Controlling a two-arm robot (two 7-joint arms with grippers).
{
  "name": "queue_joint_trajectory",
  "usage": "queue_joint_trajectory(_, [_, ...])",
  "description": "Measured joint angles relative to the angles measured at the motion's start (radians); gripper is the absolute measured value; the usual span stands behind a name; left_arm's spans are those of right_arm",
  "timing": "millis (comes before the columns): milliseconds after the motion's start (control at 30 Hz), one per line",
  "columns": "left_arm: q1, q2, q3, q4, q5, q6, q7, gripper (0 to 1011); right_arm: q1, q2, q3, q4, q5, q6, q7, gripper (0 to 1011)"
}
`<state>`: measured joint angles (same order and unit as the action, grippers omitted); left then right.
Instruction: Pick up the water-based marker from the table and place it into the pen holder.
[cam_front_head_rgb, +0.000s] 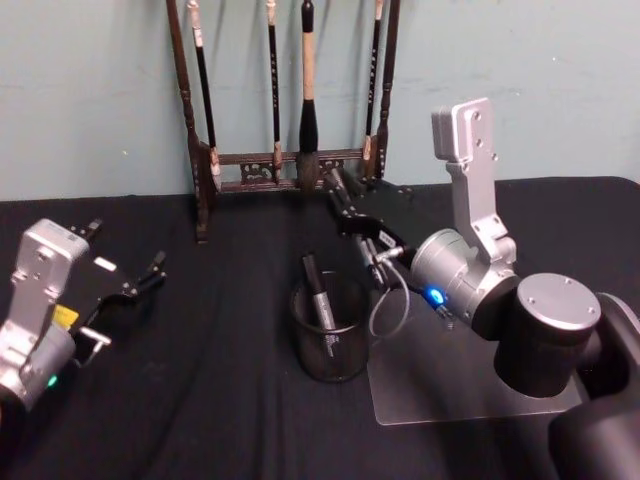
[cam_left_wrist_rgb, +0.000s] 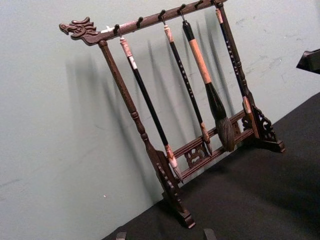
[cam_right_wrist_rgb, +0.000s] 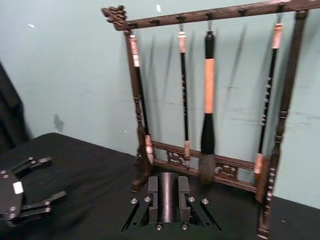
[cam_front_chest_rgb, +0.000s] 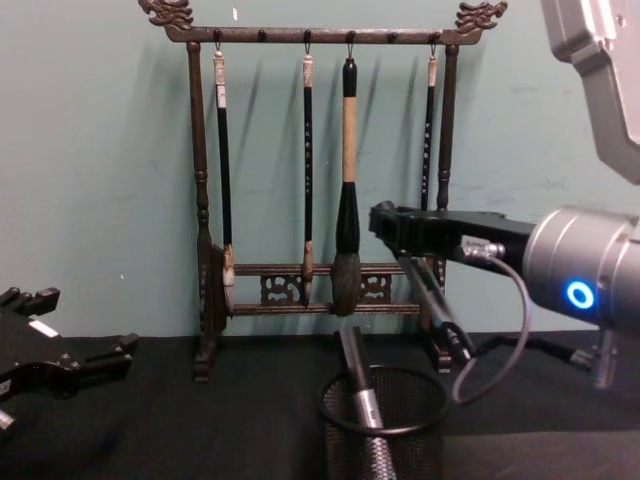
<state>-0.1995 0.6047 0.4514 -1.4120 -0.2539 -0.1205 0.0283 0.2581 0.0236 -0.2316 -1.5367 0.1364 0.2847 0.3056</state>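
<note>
Looming at lower right, the robot's grey right arm holds its right gripper (cam_front_chest_rgb: 388, 228) before the tall dark wooden brush rack (cam_front_chest_rgb: 200, 200), jaws clenched on a dark cylindrical water-based marker (cam_front_chest_rgb: 435, 308). The marker hangs tilted, its lower end just above the far right rim of the round black wire-mesh pen holder (cam_front_head_rgb: 350, 358). Another dark pen (cam_front_head_rgb: 318, 295) leans inside the holder, which stands at the left edge of a clear plastic sheet (cam_front_head_rgb: 450, 400). The left gripper (cam_right_wrist_rgb: 54, 178), jaws spread, hangs near the left edge of the matte black table (cam_front_head_rgb: 200, 400), with bare cloth between it and the holder.

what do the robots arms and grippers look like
Both arms are silver-grey metal. The right arm has a big dark round joint, a glowing blue ring light and a grey cable looping to its black right gripper. The left arm has a green light and a yellow tag; the black left gripper has thin fingers and a white label.
</note>
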Motion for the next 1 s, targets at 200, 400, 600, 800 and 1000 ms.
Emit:
queue_joint_trajectory(200, [0.0, 0.0, 0.0, 0.0, 0.0, 0.0, 0.0, 1001, 0.012, 0.001, -0.028, 0.03, 0.028, -0.036, 0.024, 239])
queue_joint_trajectory(400, [0.0, 0.0, 0.0, 0.0, 0.0, 0.0, 0.0, 1001, 0.03, -0.004, -0.05, 0.07, 0.048, -0.064, 0.034, 239])
queue_joint_trajectory(600, [0.0, 0.0, 0.0, 0.0, 0.0, 0.0, 0.0, 1001, 0.045, -0.008, -0.067, 0.111, 0.065, -0.087, 0.034, 239])
queue_joint_trajectory(800, [0.0, 0.0, 0.0, 0.0, 0.0, 0.0, 0.0, 1001, 0.052, -0.006, -0.078, 0.136, 0.08, -0.1, 0.028, 239])
queue_joint_trajectory(1000, [0.0, 0.0, 0.0, 0.0, 0.0, 0.0, 0.0, 1001, 0.052, 0.0, -0.086, 0.141, 0.092, -0.102, 0.012, 239])
